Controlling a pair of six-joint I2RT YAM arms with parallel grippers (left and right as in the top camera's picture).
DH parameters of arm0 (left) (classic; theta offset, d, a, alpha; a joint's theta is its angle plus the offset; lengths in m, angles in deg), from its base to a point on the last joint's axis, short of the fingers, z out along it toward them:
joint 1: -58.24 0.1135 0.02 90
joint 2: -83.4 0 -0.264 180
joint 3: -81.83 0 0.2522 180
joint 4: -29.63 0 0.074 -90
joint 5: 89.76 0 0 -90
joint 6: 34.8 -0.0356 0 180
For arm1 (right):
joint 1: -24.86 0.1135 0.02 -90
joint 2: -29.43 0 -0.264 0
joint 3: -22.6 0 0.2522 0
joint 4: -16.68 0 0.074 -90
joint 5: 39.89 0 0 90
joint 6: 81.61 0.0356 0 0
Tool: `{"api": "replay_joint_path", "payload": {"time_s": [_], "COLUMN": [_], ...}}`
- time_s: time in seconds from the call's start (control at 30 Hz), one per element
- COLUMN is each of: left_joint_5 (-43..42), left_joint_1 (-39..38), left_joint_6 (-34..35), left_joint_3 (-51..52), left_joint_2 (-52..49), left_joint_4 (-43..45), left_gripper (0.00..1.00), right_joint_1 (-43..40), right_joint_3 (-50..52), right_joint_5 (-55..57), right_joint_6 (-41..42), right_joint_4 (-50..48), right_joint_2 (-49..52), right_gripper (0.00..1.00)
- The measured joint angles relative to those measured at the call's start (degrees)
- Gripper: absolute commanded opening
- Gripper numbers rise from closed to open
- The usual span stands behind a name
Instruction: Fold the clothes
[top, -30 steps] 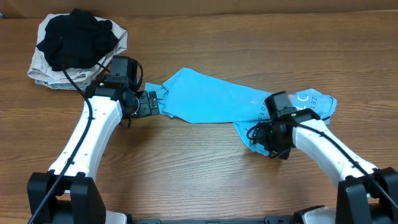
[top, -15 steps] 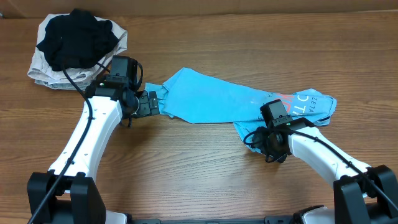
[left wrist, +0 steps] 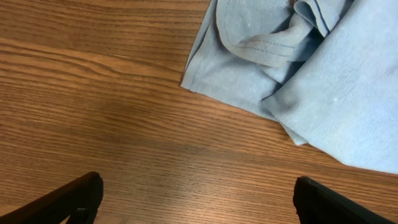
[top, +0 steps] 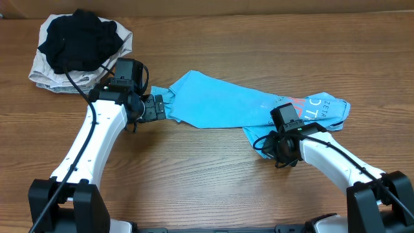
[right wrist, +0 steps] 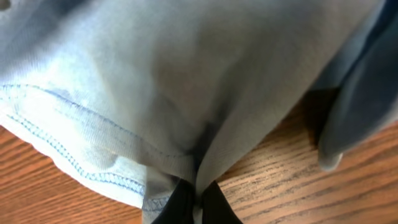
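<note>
The clothes, a sky-blue T-shirt point(top: 220, 103), lie bunched in a long band across the middle of the wooden table, with red and white lettering near the right end point(top: 315, 109). My right gripper point(top: 266, 147) is shut on a fold of the shirt's lower hem. In the right wrist view the black fingertips point(right wrist: 199, 200) pinch the stitched blue fabric point(right wrist: 155, 93) between them. My left gripper point(top: 158, 107) stands open at the shirt's left end. The left wrist view has its fingers point(left wrist: 74, 198) wide apart over bare wood, short of the shirt's seamed edge point(left wrist: 273, 56).
A black garment point(top: 79, 37) lies heaped on a beige folded cloth point(top: 46, 72) at the far left corner. Bare wooden table point(top: 194, 175) stretches between the two arms toward the front edge.
The right gripper has lowered at the shirt's lower corner and closed on the hem fold. The left arm has not moved.
</note>
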Motion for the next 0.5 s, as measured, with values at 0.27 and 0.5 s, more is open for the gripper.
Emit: {"api": "replay_joint_path", "payload": {"time_s": [0.27,0.5], "left_joint_5": [0.00,0.02], "left_joint_1": [0.00,0.00], "left_joint_6": [-0.39,-1.90], "left_joint_3": [0.09,0.17], "left_joint_2": [0.00,0.00], "left_joint_4": [0.02,0.15], "left_gripper": [1.00,1.00], "right_joint_1": [-4.35,-9.70], "right_joint_3": [-13.07,-31.54], "right_joint_5": [-0.13,-0.04], "right_joint_6": [-5.70,-11.91], "right_joint_4": [13.27,21.29], "right_joint_2": [-0.15,-2.62], "right_gripper": [0.04,0.04]}}
